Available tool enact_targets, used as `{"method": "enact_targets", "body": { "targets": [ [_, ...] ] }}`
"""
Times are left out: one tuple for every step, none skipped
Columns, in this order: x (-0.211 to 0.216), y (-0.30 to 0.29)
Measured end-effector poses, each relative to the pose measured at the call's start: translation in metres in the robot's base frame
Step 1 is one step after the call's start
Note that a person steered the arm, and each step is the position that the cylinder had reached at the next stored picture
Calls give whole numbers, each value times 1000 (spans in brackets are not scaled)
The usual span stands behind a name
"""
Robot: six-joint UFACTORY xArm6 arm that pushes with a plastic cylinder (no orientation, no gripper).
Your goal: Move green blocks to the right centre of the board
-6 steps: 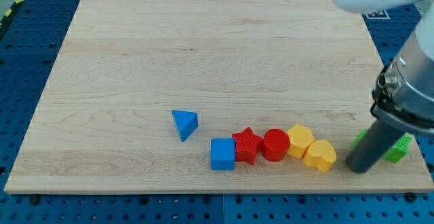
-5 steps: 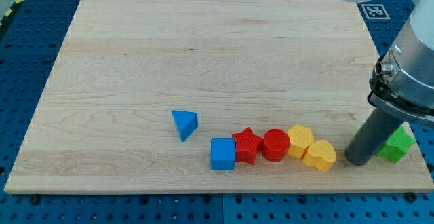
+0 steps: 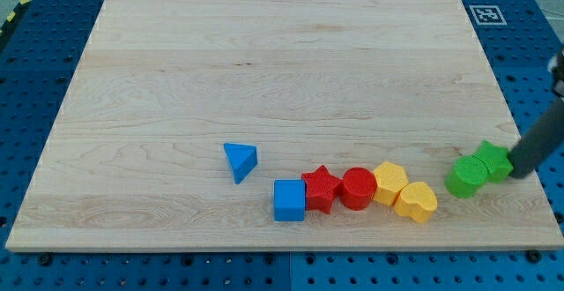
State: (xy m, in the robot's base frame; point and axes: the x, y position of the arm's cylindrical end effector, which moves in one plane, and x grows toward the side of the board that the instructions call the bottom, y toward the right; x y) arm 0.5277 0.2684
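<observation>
Two green blocks lie touching near the board's lower right: a round one (image 3: 464, 175) and an angular one (image 3: 493, 160) just up and right of it. My rod comes in from the view's right edge, and my tip (image 3: 518, 171) sits against the right side of the angular green block.
A row of blocks runs along the view's bottom: blue cube (image 3: 288, 200), red star (image 3: 322, 188), red cylinder (image 3: 359, 188), yellow hexagon (image 3: 389, 182), yellow heart (image 3: 416, 202). A blue triangle (image 3: 240, 160) lies left of them. The board's right edge (image 3: 515, 123) is close to the green blocks.
The rod has swung from the left of the green blocks round to their right side. The green blocks have shifted left and slightly up, away from the board's right edge.
</observation>
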Motion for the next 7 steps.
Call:
{"method": "enact_targets", "body": {
  "targets": [
    [0,8],
    [25,10],
    [38,0],
    [26,-25],
    [-16,-45],
    [-41,-46],
    [-25,-46]
  ]
}}
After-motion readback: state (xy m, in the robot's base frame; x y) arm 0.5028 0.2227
